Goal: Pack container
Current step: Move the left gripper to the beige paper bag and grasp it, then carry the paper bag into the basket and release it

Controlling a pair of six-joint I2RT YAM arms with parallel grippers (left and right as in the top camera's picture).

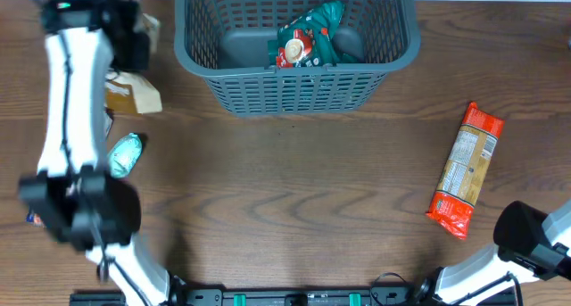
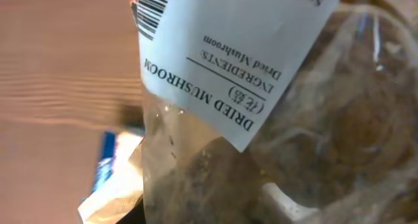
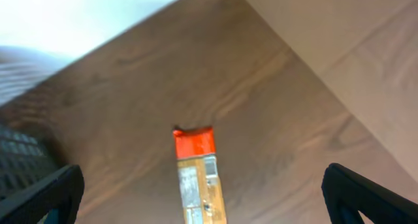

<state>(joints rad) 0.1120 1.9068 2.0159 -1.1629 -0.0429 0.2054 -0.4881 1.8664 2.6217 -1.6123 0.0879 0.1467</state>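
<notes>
The container, a dark grey lattice basket (image 1: 299, 83), stands at the back centre and holds a green and red packet (image 1: 308, 40). My left gripper (image 1: 134, 40) is at the back left. A clear bag labelled dried mushroom (image 2: 274, 119) fills the left wrist view, close to the camera and above the wood. It hides the fingers. A tan edge of the bag (image 1: 148, 25) shows beside the gripper. My right gripper (image 3: 202, 178) is open and empty above the table. An orange and red packet (image 3: 196, 175) lies beyond it, also in the overhead view (image 1: 466, 168).
A teal packet (image 1: 125, 154) lies on the table under the left arm. A white and blue packet (image 2: 111, 185) shows below the held bag. The right arm (image 1: 535, 239) sits at the front right corner. The basket's corner (image 3: 16, 152) shows at the left.
</notes>
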